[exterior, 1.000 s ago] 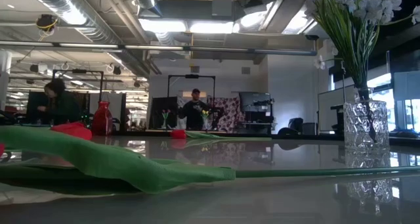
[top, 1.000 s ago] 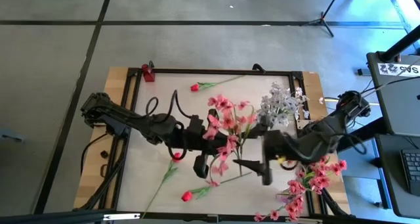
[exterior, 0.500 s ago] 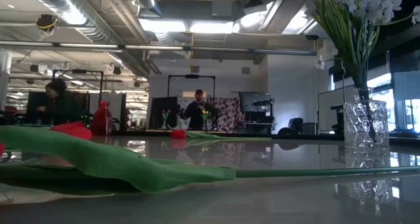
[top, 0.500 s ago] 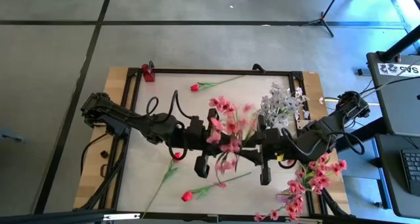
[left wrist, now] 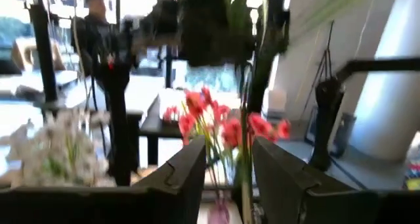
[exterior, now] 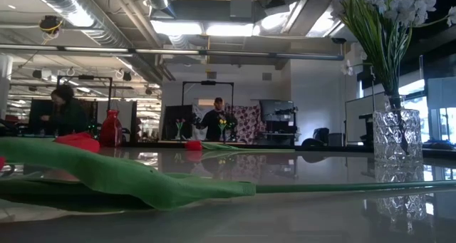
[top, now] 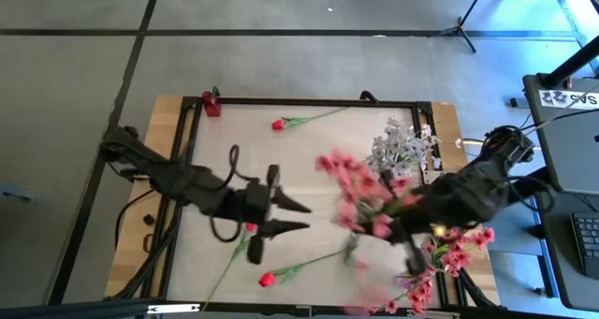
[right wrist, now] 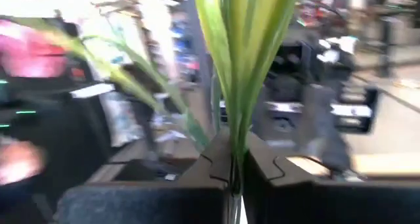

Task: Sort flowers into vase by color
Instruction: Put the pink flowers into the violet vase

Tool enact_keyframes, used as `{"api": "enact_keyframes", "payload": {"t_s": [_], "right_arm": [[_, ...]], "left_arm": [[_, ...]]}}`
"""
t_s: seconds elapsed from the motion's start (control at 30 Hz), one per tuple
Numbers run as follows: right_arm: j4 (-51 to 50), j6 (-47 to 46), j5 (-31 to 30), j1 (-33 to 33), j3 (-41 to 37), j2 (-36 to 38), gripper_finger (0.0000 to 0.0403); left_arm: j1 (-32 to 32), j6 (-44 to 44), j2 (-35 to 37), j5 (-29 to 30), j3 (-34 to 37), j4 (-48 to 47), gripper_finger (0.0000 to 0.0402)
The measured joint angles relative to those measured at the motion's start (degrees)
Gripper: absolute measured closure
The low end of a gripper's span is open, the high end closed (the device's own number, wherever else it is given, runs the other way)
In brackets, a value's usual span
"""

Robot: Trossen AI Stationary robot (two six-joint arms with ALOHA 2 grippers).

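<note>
a: so, what did the right pincer [right wrist: 231, 168] have?

b: it was pinched on the green stems of a pink spray [top: 360, 190], small pink blossoms bunched on thin green stalks. in the right wrist view the two dark fingers met around the stems, with long narrow leaves fanning up from them. from above, the spray sat over the right half of the bench [top: 309, 141], blurred, its blossoms spreading toward the middle.

a: and the left pincer [top: 298, 216]?

b: spread, with nothing between its fingers. it pointed toward the spray from the left half of the bench, apart from it.

a: where were the other flowers?

b: a red bud [top: 278, 124] on a thin green stem lay near the far edge. another red bud [top: 267, 280] lay near the front edge, its stem running toward the right. a third stem [top: 234, 255] lay slanting just beside the left pincer. white sprays [top: 401, 149] stood in a clear patterned glass vase [exterior: 395, 137] at the far right; in the low view their stems showed through the glass. more pink sprays [top: 449, 253] were gathered at the right front corner.

a: anything in the low view up close?

b: a long green leaf [exterior: 128, 175] lay across the front, and people stood in the room behind.
</note>
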State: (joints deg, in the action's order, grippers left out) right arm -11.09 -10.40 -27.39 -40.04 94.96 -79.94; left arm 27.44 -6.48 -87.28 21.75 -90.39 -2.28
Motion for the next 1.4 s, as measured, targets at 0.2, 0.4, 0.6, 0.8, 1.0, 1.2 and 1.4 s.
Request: {"api": "enact_keyframes", "payload": {"t_s": [0.2,0.4,0.6,0.8,1.0,1.2,1.4], "right_arm": [[5.3,4.9,10.7,-7.4,0.0,4.1,0.0393],[10.9,4.8,19.5,-15.8,0.0,5.7,0.0394],[0.9,4.8,17.5,-22.7,0.0,4.1,0.0396],[-6.5,6.6,15.7,-28.9,0.0,3.0,0.0398],[-12.6,6.3,10.2,-32.3,0.0,3.3,0.04],[-17.8,5.2,3.2,-35.6,-2.1,3.6,0.0401],[-13.5,3.3,0.9,-35.6,-11.4,6.3,0.0401]], "left_arm": [[5.9,-3.5,1.2,7.2,0.0,-6.5,0.0281],[9.2,-4.8,0.5,9.1,0.0,-6.0,0.0295],[8.9,-6.6,0.3,9.3,0.0,-0.5,0.0304],[7.4,-5.1,-2.9,13.3,0.0,13.3,0.0305],[6.3,-6.8,-4.4,20.5,0.0,17.0,0.0305],[6.2,-8.4,-4.8,23.3,0.0,15.5,0.0305],[5.3,-9.9,-4.8,25.3,0.0,13.6,0.0305]]}}
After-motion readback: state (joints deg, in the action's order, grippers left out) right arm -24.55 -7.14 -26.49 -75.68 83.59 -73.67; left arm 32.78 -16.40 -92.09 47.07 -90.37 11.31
